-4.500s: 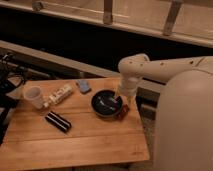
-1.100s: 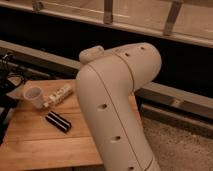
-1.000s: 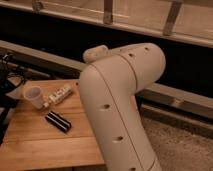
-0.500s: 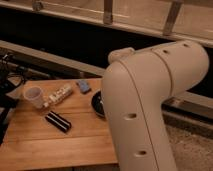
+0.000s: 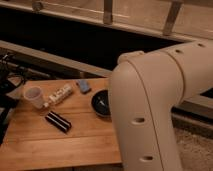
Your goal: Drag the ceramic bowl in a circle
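Observation:
The ceramic bowl point(image 5: 100, 103) is round, black and glossy, with pale glints inside. It sits near the right side of the wooden table point(image 5: 55, 142), and only its left part shows. The big white arm point(image 5: 160, 105) fills the right of the camera view and covers the rest of the bowl. The gripper is hidden behind the arm.
A small translucent white cup point(image 5: 34, 96) stands at the table's left. A pale oblong packet point(image 5: 60, 94) lies beside it, a small blue-grey item point(image 5: 83, 86) behind, and a black bar-shaped item point(image 5: 58, 121) in front. Dark cables point(image 5: 7, 82) hang at the far left.
The white arm has swung to the right across the view, uncovering the left part of the black bowl and more of the table. The other items have not moved.

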Controlling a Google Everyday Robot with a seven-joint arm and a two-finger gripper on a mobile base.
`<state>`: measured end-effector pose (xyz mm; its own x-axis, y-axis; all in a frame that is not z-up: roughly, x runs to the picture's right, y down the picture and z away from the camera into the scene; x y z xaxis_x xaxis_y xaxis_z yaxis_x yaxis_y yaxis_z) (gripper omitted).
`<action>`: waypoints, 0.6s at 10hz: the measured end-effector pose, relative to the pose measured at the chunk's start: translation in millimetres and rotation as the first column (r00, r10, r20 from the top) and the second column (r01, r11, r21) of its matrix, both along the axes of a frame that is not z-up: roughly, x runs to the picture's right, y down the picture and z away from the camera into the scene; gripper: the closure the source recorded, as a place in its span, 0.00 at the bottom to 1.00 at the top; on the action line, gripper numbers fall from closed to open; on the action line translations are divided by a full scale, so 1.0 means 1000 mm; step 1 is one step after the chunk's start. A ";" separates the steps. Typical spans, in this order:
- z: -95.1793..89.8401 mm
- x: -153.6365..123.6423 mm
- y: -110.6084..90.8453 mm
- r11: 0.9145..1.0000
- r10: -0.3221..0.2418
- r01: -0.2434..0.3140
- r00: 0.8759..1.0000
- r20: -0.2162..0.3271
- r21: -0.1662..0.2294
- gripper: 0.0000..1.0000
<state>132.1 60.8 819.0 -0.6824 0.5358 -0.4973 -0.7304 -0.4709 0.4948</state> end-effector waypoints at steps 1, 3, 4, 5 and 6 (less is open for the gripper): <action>0.002 -0.002 0.005 0.999 0.030 -0.030 1.000 0.006 -0.025 0.48; 0.003 0.002 0.025 0.994 0.064 -0.061 0.997 0.032 -0.088 0.28; 0.007 -0.006 0.033 0.991 0.069 -0.063 0.996 0.052 -0.114 0.21; 0.010 -0.010 0.037 0.990 0.071 -0.062 0.995 0.064 -0.130 0.20; 0.012 -0.013 0.039 0.988 0.073 -0.061 0.994 0.078 -0.141 0.20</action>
<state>119.3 100.0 830.9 -0.6678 0.4124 -0.6196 -0.7405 -0.4517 0.4975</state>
